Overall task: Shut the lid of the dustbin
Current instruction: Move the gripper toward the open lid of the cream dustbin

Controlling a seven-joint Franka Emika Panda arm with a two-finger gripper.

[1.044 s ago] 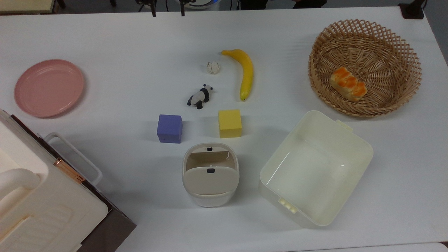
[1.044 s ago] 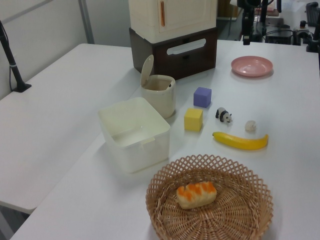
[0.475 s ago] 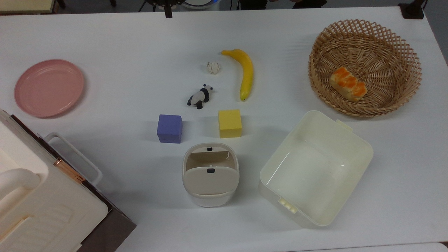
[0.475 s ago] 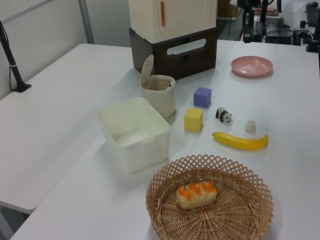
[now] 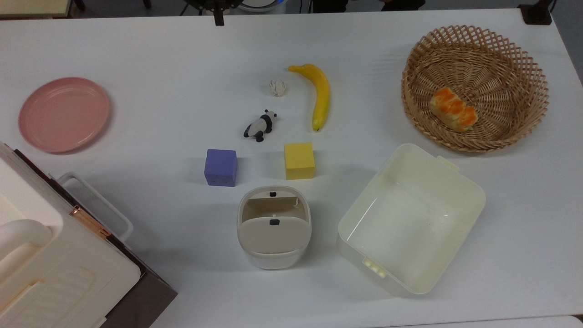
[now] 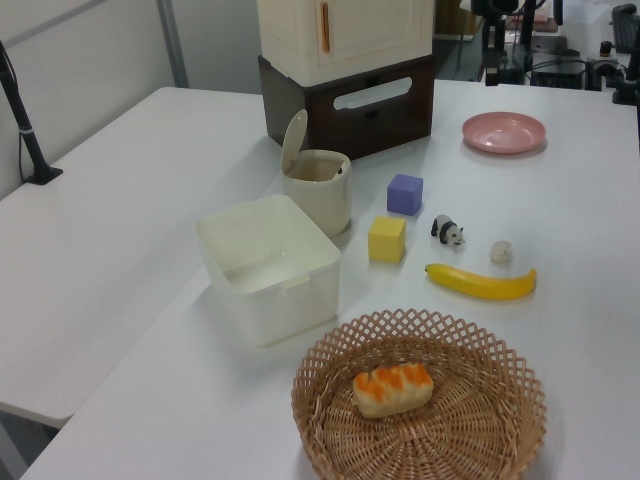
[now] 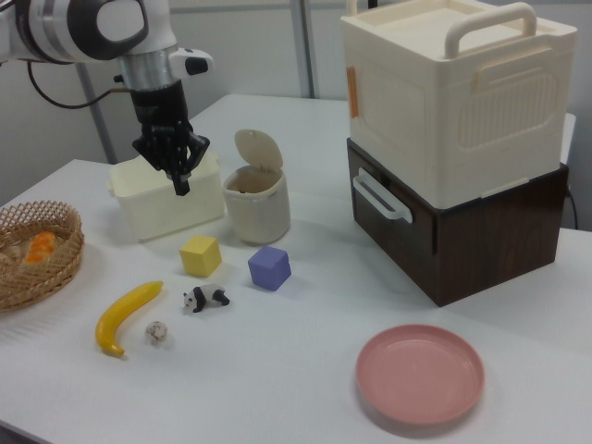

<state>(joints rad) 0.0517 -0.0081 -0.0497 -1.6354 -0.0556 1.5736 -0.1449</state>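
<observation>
The top view is looking straight down on the white table (image 5: 150, 54), with the pink plate (image 5: 63, 114) at left of frame and the wicker basket (image 5: 524, 54) at upper right. The left view is looking along the table from the basket's (image 6: 330, 420) end, with the plate (image 6: 504, 131) far off at upper right. The right view is facing the opposite way from high up beside the plate (image 7: 420, 374). All three are taking in the dustbin (image 5: 273, 259) (image 6: 325, 195) (image 7: 256, 213) and both cubes.
</observation>
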